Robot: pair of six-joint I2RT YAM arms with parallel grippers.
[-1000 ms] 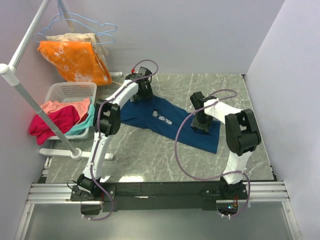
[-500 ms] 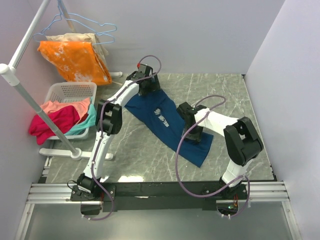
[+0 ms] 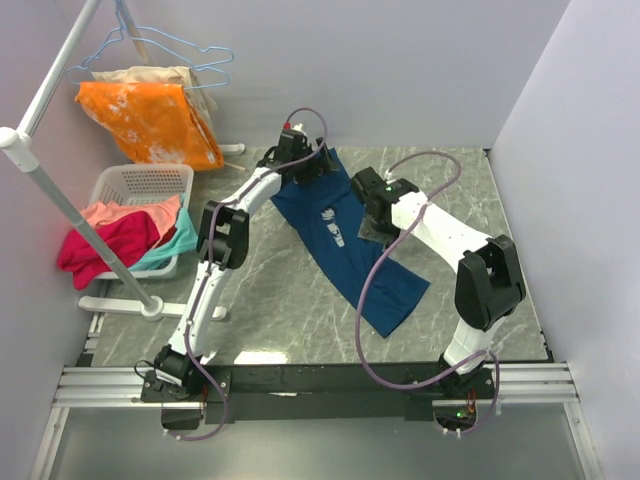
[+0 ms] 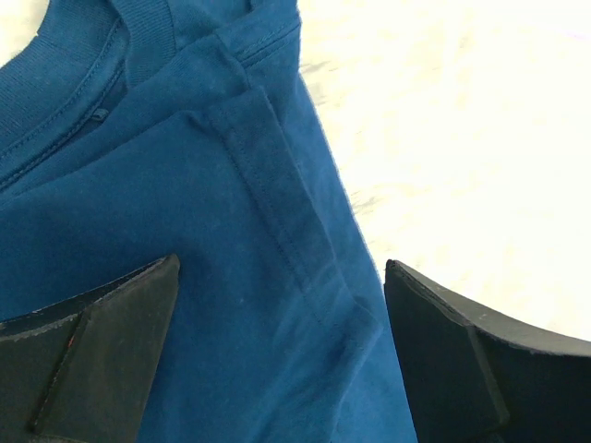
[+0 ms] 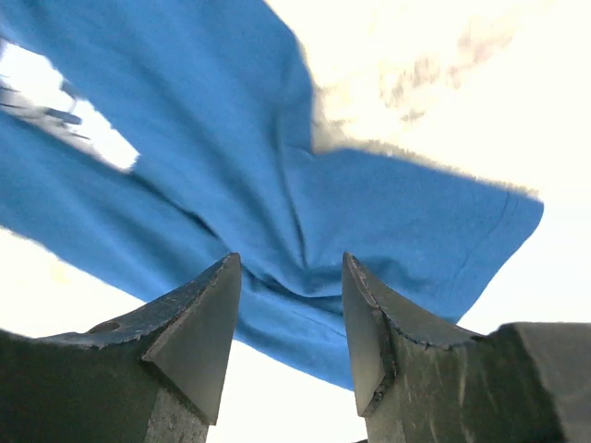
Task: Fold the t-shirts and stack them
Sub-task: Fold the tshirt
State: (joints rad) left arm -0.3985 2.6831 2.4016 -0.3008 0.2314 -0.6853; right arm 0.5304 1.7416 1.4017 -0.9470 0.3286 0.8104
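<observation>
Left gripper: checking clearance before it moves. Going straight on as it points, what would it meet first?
Likely the navy t-shirt, its sleeve edge framed by the open left gripper; depth unclear.

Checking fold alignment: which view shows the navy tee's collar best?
Left wrist: the ribbed collar and its stitching sit sharp and close at top left. Top external shows the whole navy t-shirt, but the left arm covers its neck end. Right wrist shows only body cloth and a hemmed edge, no collar.
</observation>
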